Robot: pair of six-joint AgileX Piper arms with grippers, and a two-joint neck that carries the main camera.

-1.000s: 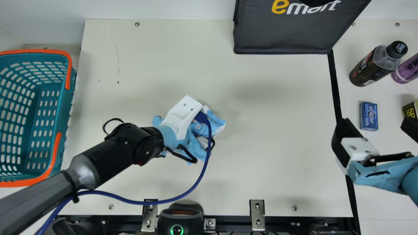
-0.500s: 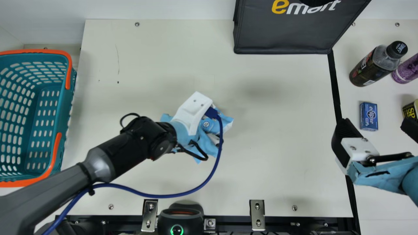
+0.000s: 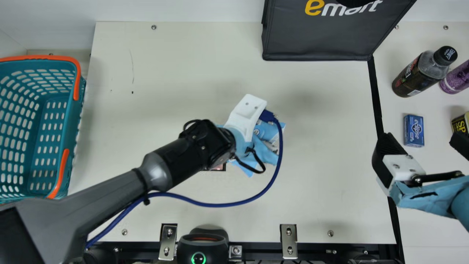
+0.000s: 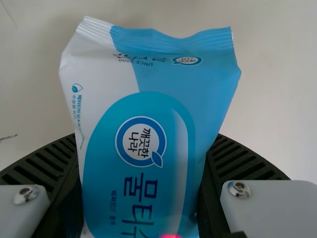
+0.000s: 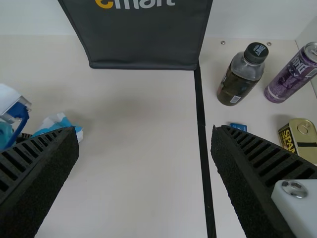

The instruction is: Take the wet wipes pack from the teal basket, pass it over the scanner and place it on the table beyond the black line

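In the main view my left gripper [image 3: 246, 112] is over the middle of the table, its fingers hidden under the wrist. Blue edges of the wet wipes pack [image 3: 282, 125] stick out around it. Seen from the left wrist, the pack [image 4: 148, 109] is squeezed between both ribbed fingers of my left gripper [image 4: 141, 168]. My right gripper [image 3: 425, 145] stands open and empty at the black line [image 3: 375, 99]; its own wrist view shows the right gripper [image 5: 146, 141] with fingers wide apart. The scanner [image 3: 199, 247] sits at the table's front edge. At the left is the teal basket [image 3: 77, 121].
A dark bag [image 3: 318, 40] stands at the back. Beyond the line are a dark bottle [image 3: 417, 75], a purple can [image 3: 456, 79], a blue box [image 3: 414, 131] and a yellow tin [image 3: 461, 124]. A reddish dark-edged patch [image 3: 220, 167] lies beside the left wrist.
My left arm has carried the pack rightward and slightly toward the back, farther from the basket. The right arm has kept still.
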